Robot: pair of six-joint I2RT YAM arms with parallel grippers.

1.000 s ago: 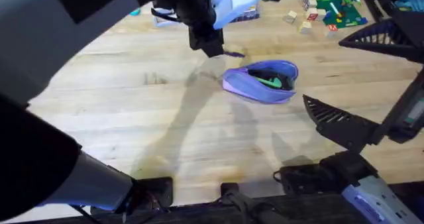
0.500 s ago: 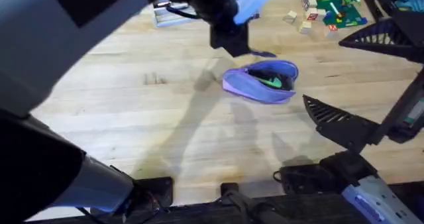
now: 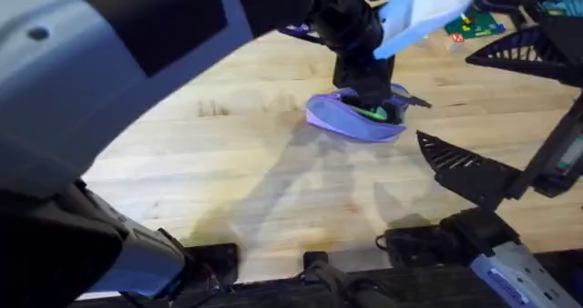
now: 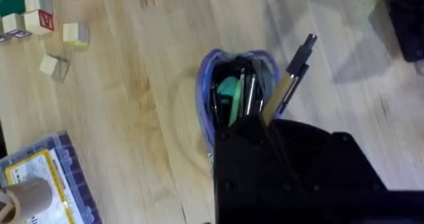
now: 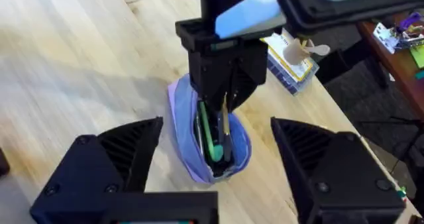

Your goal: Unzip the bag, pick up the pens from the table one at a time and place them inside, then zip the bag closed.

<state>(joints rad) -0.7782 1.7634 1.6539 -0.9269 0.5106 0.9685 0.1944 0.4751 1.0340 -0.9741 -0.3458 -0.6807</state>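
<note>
Where the left gripper (image 5: 222,111) blocks the bag (image 3: 332,117), jaws around a pen (image 4: 291,75), tip visible.

Left gripper (image 3: 369,97) has swung across from the far side of the table, beyond the bag (image 3: 346,118), to right over the bag's open mouth. The pen (image 4: 293,75) it carries came along; the pen's tip now pokes out past the bag's right end. Left arm now hides more of the table's far edge.
</note>
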